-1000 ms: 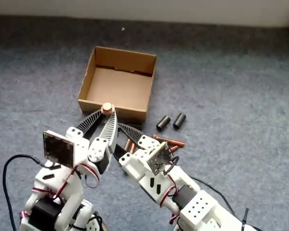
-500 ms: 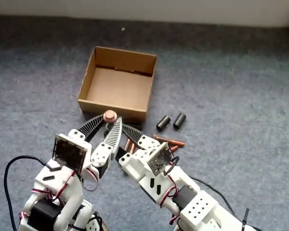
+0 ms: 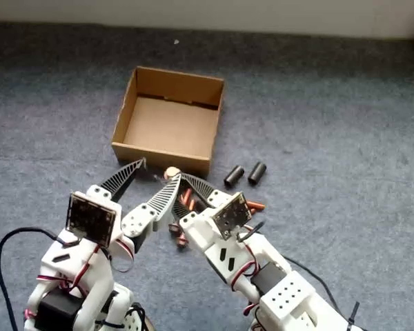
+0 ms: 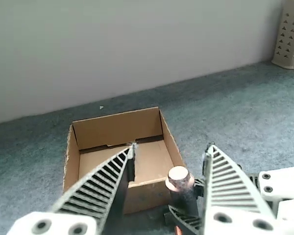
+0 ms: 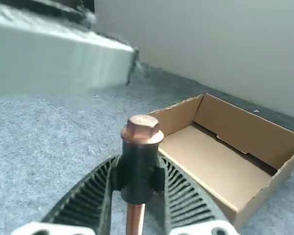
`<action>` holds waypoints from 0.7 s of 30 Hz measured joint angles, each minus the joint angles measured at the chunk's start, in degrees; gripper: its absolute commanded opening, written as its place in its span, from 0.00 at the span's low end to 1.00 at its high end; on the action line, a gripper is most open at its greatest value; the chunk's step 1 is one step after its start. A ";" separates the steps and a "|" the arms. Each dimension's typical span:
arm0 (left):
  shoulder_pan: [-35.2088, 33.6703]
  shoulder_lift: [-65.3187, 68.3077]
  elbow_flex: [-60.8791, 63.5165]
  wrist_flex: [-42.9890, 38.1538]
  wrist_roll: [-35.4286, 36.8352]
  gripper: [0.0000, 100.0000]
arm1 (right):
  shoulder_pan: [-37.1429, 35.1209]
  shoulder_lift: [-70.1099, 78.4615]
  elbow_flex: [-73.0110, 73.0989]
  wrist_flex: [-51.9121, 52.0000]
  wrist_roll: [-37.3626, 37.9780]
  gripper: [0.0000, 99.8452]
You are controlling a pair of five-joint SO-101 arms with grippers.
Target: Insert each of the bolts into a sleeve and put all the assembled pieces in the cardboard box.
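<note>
Gripping sleeved bolt [image 5: 138, 147] upright in right pincer [image 5: 137, 172], just short of cardboard box [image 3: 160, 152] near wall, with left pincer [image 4: 170, 149] gaping empty alongside. Best to lift clear over wall, dodge left fingers, release low inside.

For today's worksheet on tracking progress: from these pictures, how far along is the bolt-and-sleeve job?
Done: one bolt is seated in a sleeve. In hand: that pair is clamped in the right gripper, near the cardboard box; the left gripper is open. Left: the box holds nothing, and sleeves and loose bolts lie on the carpet.
</note>
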State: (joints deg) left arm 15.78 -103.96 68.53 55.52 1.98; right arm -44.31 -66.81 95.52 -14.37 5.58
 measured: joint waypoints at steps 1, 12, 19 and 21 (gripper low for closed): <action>-0.35 -0.09 -0.53 0.00 -0.09 0.24 | 0.09 0.00 0.00 0.00 0.00 0.00; -1.41 -0.18 -8.09 5.71 -1.76 0.19 | 6.59 0.00 0.00 1.14 -6.51 0.00; -10.11 -0.18 -2.99 7.82 -4.92 0.02 | 17.23 0.18 -6.42 24.44 -16.35 0.00; -12.75 -0.18 -0.18 7.82 -4.92 0.01 | 18.02 0.09 -11.60 31.21 -17.58 0.00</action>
State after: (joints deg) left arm 3.03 -104.13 68.35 63.34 -2.95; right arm -26.29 -66.73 83.91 16.84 -12.00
